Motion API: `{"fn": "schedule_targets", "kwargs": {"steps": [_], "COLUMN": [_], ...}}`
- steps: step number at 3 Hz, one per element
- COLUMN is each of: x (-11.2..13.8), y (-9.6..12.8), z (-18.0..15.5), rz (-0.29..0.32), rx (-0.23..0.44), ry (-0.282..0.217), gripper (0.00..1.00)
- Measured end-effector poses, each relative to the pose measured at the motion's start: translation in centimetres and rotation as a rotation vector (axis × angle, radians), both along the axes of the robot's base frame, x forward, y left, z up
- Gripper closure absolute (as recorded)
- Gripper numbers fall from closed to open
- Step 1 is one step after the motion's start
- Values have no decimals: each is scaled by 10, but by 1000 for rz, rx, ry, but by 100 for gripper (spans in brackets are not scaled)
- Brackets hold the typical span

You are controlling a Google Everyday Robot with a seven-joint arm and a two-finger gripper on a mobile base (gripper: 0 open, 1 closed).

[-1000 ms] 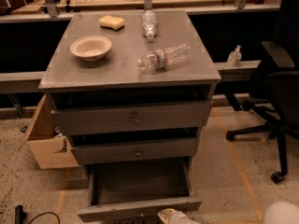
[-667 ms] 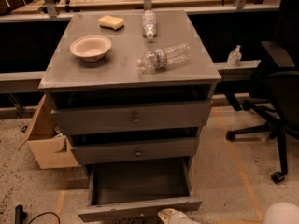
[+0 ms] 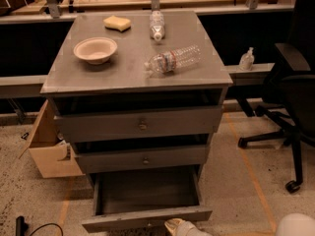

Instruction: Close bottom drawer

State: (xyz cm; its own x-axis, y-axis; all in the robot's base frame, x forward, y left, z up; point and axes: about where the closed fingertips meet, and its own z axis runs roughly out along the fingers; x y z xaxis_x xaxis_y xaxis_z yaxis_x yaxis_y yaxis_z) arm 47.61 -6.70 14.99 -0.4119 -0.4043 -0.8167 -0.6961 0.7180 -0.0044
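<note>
Clearly, the bottom drawer (image 3: 146,218) is pulled far out from the grey cabinet (image 3: 128,75), so its dark inside floor is open to view and its slim front reaches nearly the lower edge of the picture. The gripper (image 3: 176,226) is at that lower edge, just beside the drawer front, a little right of its centre. It is clenched, but only a pale tip of it shows, so I cannot tell whether it touches the front.

Above, the middle drawer (image 3: 142,159) and the top drawer (image 3: 140,125) have their fronts much further back.

On the cabinet top stand a paper bowl (image 3: 95,49) and a yellow sponge (image 3: 117,23), with two plastic bottles lying down, one at the back (image 3: 157,24) and one near the front edge (image 3: 172,60). A cardboard box (image 3: 47,149) is on the floor to the left, and a black office chair (image 3: 290,97) is to the right.
</note>
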Motion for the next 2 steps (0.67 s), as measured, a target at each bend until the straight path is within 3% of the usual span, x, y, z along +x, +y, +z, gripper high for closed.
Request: {"fn": "schedule_targets", "kwargs": {"steps": [2], "x": [6], "y": [8], "z": [2], "rz": [9], "rx": [9], "ry": [-19], "gripper": [100]}}
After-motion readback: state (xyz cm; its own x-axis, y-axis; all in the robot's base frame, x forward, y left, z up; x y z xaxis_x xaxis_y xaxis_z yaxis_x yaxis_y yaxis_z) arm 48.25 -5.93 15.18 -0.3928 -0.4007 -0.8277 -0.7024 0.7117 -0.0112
